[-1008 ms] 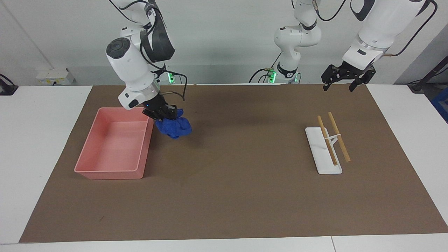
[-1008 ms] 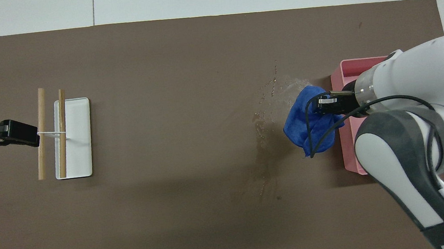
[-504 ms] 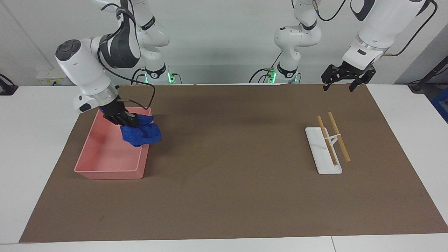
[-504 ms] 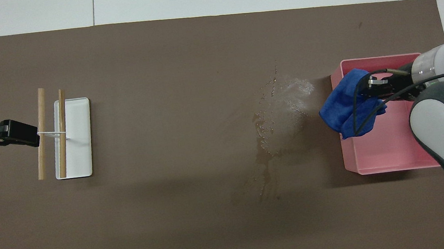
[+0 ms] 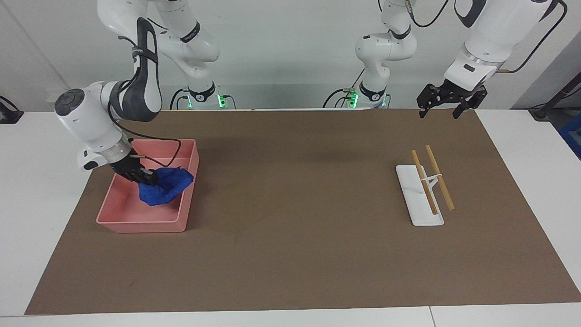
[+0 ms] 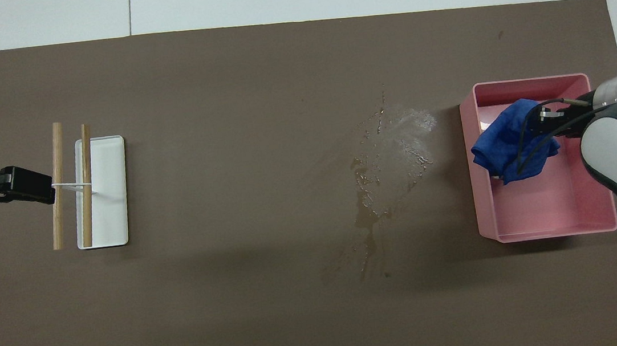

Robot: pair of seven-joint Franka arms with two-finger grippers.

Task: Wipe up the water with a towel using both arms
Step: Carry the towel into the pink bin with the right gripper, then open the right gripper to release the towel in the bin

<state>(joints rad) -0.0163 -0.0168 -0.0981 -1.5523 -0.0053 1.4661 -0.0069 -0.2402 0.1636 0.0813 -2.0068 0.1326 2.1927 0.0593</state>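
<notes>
The blue towel (image 5: 167, 188) (image 6: 506, 141) hangs bunched from my right gripper (image 5: 146, 178) (image 6: 539, 120), which is shut on it. The towel is over the pink tray (image 5: 140, 223) (image 6: 550, 232), toward the half farther from the robots; whether it touches the tray floor I cannot tell. The water (image 6: 392, 150) lies as a wet, glistening patch on the brown mat beside the tray, toward the table's middle. My left gripper (image 5: 439, 113) (image 6: 41, 189) waits open and empty, raised over the mat at the left arm's end.
A white rack (image 5: 420, 211) (image 6: 112, 216) carrying two wooden sticks (image 5: 439, 178) (image 6: 57, 182) sits on the mat toward the left arm's end. A brown mat (image 5: 299, 254) covers most of the white table.
My right gripper has carried the towel off the wet patch, over the tray's wall and to just above the tray. The left arm has not moved.
</notes>
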